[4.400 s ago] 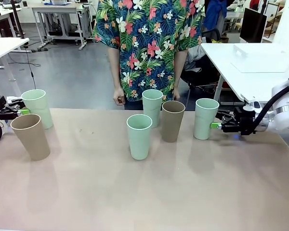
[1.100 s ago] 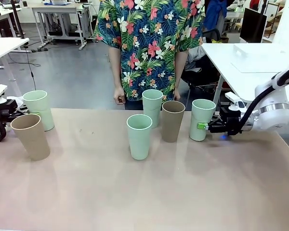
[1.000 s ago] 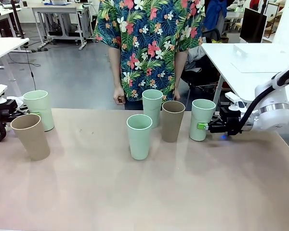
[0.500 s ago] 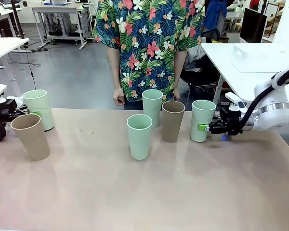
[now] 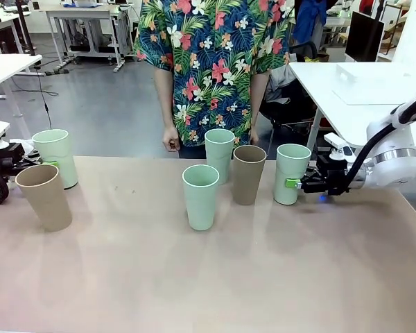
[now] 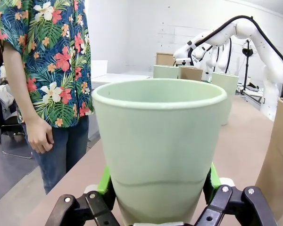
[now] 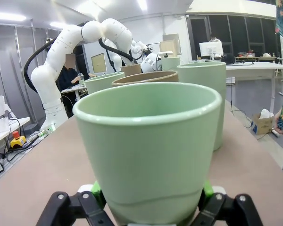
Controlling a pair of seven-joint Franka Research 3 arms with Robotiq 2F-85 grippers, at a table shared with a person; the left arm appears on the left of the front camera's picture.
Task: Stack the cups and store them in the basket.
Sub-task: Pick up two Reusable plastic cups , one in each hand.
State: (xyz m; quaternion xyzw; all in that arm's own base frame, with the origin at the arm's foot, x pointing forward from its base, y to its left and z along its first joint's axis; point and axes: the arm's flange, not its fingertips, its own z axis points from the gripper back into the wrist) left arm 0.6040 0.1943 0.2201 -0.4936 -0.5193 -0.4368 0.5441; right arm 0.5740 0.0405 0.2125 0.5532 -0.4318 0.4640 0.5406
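Note:
Six cups stand on the table. My left gripper (image 5: 41, 164) is shut on the far-left mint cup (image 5: 54, 157), its green pads pressing both sides near the middle. A tan cup (image 5: 44, 196) stands just in front of it. My right gripper (image 5: 293, 183) is shut on the rightmost mint cup (image 5: 292, 173), gripped low on its wall (image 7: 148, 195). Between them stand a mint cup (image 5: 200, 196), a second mint cup (image 5: 220, 155) behind it and a tan cup (image 5: 249, 173). The basket is out of view.
A person in a flowered shirt (image 5: 215, 62) stands at the far edge of the table (image 5: 208, 277), hands (image 5: 171, 143) hanging down. A white side table (image 5: 360, 97) stands at the right. The tan cup sits close to the left of the right-hand mint cup.
Since the oldest frame my right gripper has closed on the rightmost mint cup and shifted it slightly left. The far-left mint cup, upright then, still stands upright. Almost nothing moved in the last second.

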